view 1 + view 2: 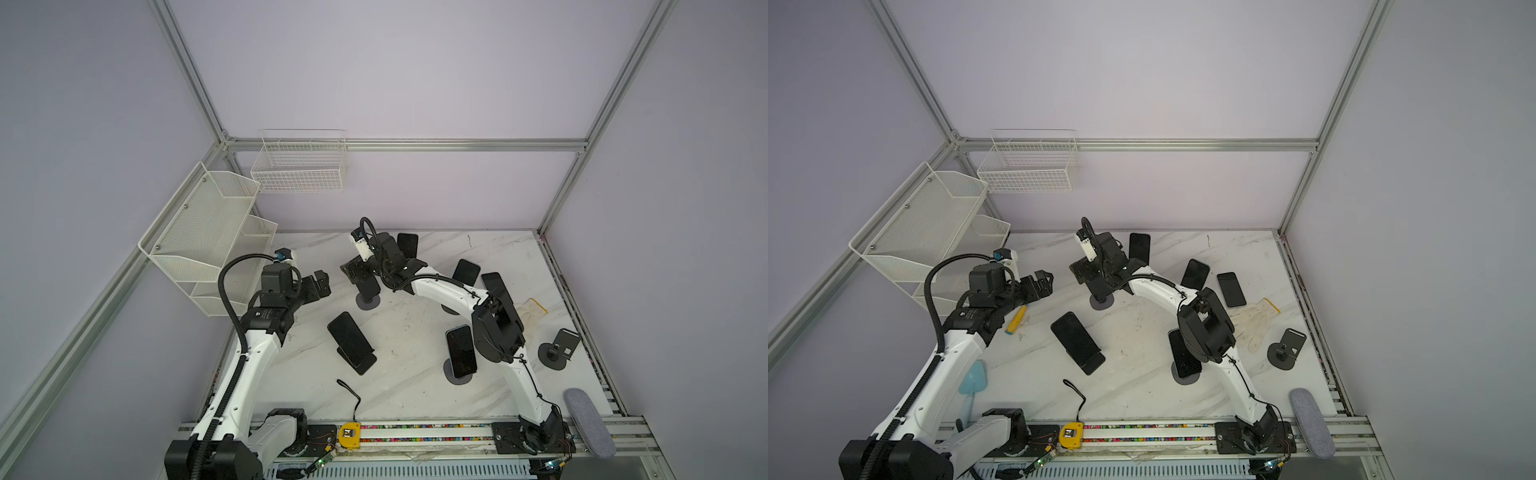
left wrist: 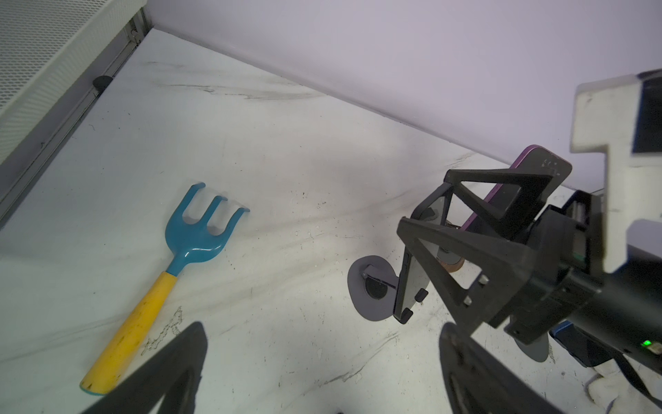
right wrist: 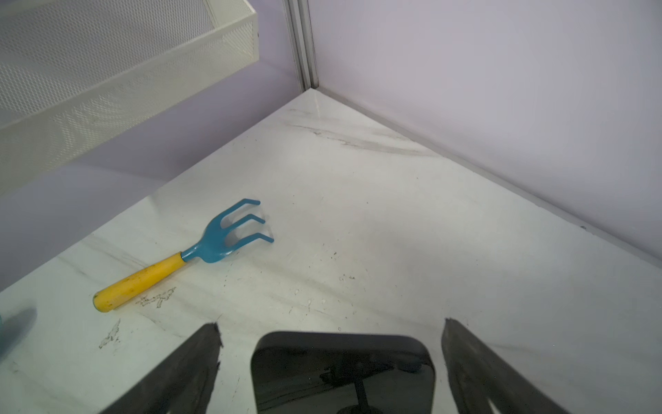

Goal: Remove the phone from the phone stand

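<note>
Closest to the right wrist lens, the phone is showing its rounded top edge; it is sitting upright on the phone stand toward the back of the table; the right gripper is hanging over it with jaws spread wide, one finger flanking each long edge, neither touching, nothing held; that straddle, I judge, is lining the pads up so that closing will pinch the sides and a lift will draw the phone up out of the stand's lower hooks. The left gripper is hovering just beside, likewise spread wide and empty, pointing at the stand; perhaps it is placed to steady the round base, though that is a guess.

Counting: six phones are showing in the top views; besides the targeted one, a front-left phone, a front-right phone, a rear phone and a mid-right phone are each leaning up, seemingly on stands of their own, some partly hidden by the arm; a flat phone is lying on the marble; one empty stand is sitting near the right edge; one garden fork, one tape measure and one grey pad are lying about; two white holders, a mesh rack and a wire basket, are hanging on the walls.
</note>
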You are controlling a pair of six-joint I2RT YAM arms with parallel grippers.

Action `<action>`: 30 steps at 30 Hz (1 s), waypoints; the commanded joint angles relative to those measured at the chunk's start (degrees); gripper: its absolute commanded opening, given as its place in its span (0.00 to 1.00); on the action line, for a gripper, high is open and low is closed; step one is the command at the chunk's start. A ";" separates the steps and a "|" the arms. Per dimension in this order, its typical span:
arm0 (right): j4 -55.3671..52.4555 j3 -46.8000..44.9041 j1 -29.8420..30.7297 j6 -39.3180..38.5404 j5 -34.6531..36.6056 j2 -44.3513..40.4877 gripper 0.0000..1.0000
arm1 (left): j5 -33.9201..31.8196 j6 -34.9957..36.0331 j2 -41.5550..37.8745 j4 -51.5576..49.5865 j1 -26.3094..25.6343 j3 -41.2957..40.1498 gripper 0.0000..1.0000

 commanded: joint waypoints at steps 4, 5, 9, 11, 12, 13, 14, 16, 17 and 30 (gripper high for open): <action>-6.85 2.69 -0.79 -2.99 -0.99 0.67 0.94 | 1.27 -0.59 0.76 1.36 0.08 2.38 1.00; -7.05 2.73 -0.88 -2.76 -1.34 0.62 0.93 | 1.53 -0.59 1.24 1.37 -0.05 2.67 1.00; -7.73 3.96 -0.94 -2.20 -2.13 1.79 0.88 | 2.73 -1.05 1.74 1.61 -0.14 2.98 1.00; -9.20 5.50 -0.93 -1.82 -1.94 2.57 0.88 | 2.81 -1.12 1.99 1.57 -0.14 3.13 1.00; -9.37 5.68 -0.93 -1.70 -1.79 2.67 0.87 | 3.04 -1.03 2.22 1.42 -0.10 3.31 1.00; -9.04 5.54 -0.93 -1.72 -1.52 2.67 0.87 | 3.24 -1.11 2.22 1.32 -0.14 3.36 1.00; -8.69 5.39 -0.93 -1.52 -1.29 2.71 0.86 | 3.26 -1.05 2.08 1.31 -0.14 3.20 1.00; -8.83 5.92 -0.93 -1.23 -1.02 3.36 0.85 | 2.27 -0.48 1.51 1.64 -0.13 2.97 1.00; -9.39 6.54 -0.94 -0.94 -0.94 3.64 0.83 | 1.68 -0.20 1.50 1.56 -0.14 3.12 1.00; -5.32 1.67 -0.93 1.89 -2.35 1.83 0.71 | 3.89 -1.02 2.16 1.54 -0.13 3.69 1.00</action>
